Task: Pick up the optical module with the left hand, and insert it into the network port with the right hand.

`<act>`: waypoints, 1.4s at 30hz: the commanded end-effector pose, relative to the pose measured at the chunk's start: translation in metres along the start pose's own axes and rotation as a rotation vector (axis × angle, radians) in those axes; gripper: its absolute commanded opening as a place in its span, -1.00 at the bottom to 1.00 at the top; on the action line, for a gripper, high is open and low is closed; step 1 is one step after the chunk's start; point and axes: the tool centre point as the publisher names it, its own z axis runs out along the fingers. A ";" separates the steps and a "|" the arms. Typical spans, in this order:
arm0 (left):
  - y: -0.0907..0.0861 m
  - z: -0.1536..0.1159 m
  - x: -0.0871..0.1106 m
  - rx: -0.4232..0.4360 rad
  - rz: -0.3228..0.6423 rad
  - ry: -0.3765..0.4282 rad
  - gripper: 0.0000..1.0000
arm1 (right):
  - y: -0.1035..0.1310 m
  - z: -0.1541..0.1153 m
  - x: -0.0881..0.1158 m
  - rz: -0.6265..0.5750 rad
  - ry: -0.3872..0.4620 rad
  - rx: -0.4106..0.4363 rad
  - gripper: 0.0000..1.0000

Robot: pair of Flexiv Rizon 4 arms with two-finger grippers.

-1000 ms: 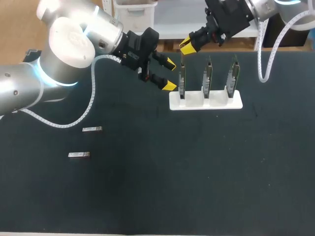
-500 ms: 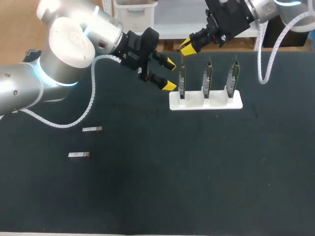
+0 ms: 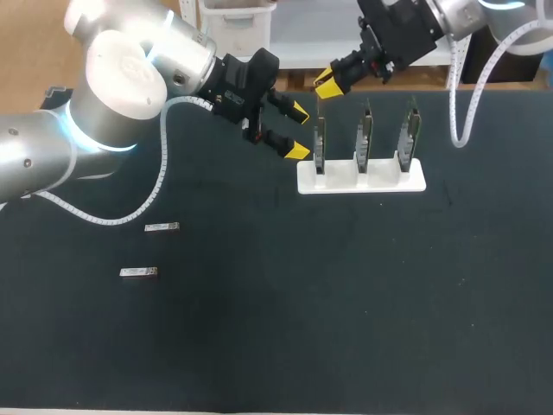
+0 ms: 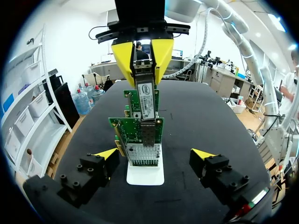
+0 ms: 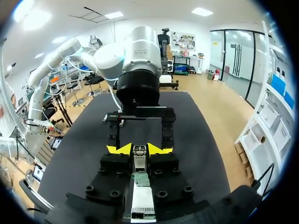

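Right claw (image 3: 327, 83): clamped on the slim silver optical module (image 4: 146, 98), above the end card nearest the left arm.
Head view: yellow tips hide the module here.
Left wrist view: there it is! The module hangs end-down, meeting the metal network port (image 4: 148, 140) on the green circuit card (image 4: 122, 125). Depth unclear.
Right wrist view: module (image 5: 138, 156) sits between its own fingers.
Left claw (image 3: 297, 131): wide apart, holding nothing, just beside the white rack (image 3: 361, 177).
Black worktop (image 3: 346, 303): a small silver module (image 3: 162, 227) and a second silver module (image 3: 138, 272) lie well apart from the rack, seen only from above.
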 end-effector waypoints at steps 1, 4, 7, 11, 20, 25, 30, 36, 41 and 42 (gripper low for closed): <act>0.000 0.001 -0.001 -0.001 -0.002 0.004 1.00 | 0.000 -0.001 -0.002 -0.007 0.000 0.007 -1.00; 0.000 0.001 -0.001 -0.001 -0.002 0.004 1.00 | 0.000 -0.001 -0.002 -0.011 0.002 0.015 -1.00; 0.000 0.001 -0.001 -0.001 -0.002 0.004 1.00 | -0.001 -0.001 0.000 -0.012 0.014 0.014 -1.00; 0.000 0.001 -0.001 -0.001 -0.002 0.004 1.00 | -0.003 -0.001 0.002 -0.004 0.016 0.015 -1.00; 0.000 0.001 -0.001 -0.001 -0.002 0.004 1.00 | -0.002 -0.001 0.002 -0.002 0.007 0.005 -1.00; 0.000 0.001 -0.001 -0.001 -0.002 0.004 1.00 | 0.000 -0.005 -0.003 -0.020 -0.001 0.016 -1.00; 0.000 0.001 -0.001 -0.001 -0.002 0.004 1.00 | 0.001 -0.005 -0.005 -0.038 0.010 0.028 -1.00; 0.000 0.001 -0.001 -0.001 -0.002 0.004 1.00 | 0.002 -0.003 -0.003 -0.040 0.013 0.022 -1.00; 0.000 0.001 -0.001 -0.001 -0.002 0.004 1.00 | 0.001 -0.002 -0.002 -0.040 0.013 0.017 -1.00; 0.000 0.001 -0.001 -0.001 -0.002 0.004 1.00 | 0.001 -0.002 -0.002 -0.039 0.013 0.016 -1.00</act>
